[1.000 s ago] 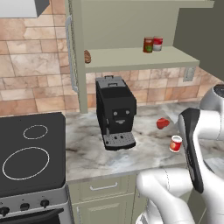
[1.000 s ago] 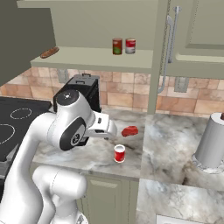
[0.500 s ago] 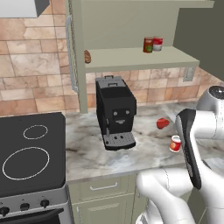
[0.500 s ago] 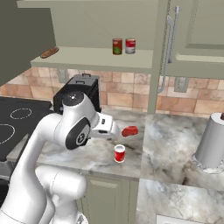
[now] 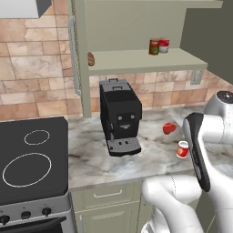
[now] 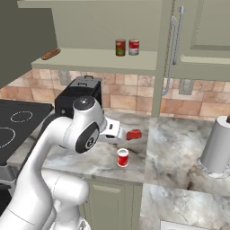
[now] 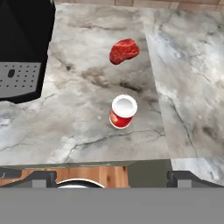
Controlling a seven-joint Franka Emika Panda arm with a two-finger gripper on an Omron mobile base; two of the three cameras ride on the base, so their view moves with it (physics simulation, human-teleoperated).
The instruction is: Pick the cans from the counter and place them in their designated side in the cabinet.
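Red can (image 7: 123, 111) with white band and pale top — upright on the marbled counter (image 7: 87, 127), near its front edge, apart from everything else. Seen too in the left base view (image 5: 182, 149) and the right base view (image 6: 122, 157), free-standing, nothing touching it. Beyond it toward the wall, a small red lumpy object (image 7: 124, 51), well apart from the can; also visible at (image 6: 134, 134) and (image 5: 169, 128).

To one side on the same slab, a black coffee machine (image 5: 119, 116) with its drip tray facing forward; its corner and grey grille at the hand view's left edge (image 7: 24, 48).

Up on the cabinet shelf (image 5: 141, 60): two more cans side by side, just about touching — a dark one with red-and-green label (image 5: 154, 46) and a red one with white band (image 5: 164, 45). Same pair from the right (image 6: 120, 47) and (image 6: 134, 46). At the shelf's far left end, a small brown item (image 6: 50, 54), too small to identify. Long silver bar handle (image 6: 171, 53) on the pale green door to the right.

Gripper (image 7: 112, 177) above the counter's front edge, looking down at the red can; fingers (image 7: 39, 177) spread wide, holding nothing. Arm's white elbow low in front of the drawer fronts.

Black stovetop (image 5: 27, 157) with white rings at left; paper towel roll (image 6: 216, 147) upright on the counter's right stretch.
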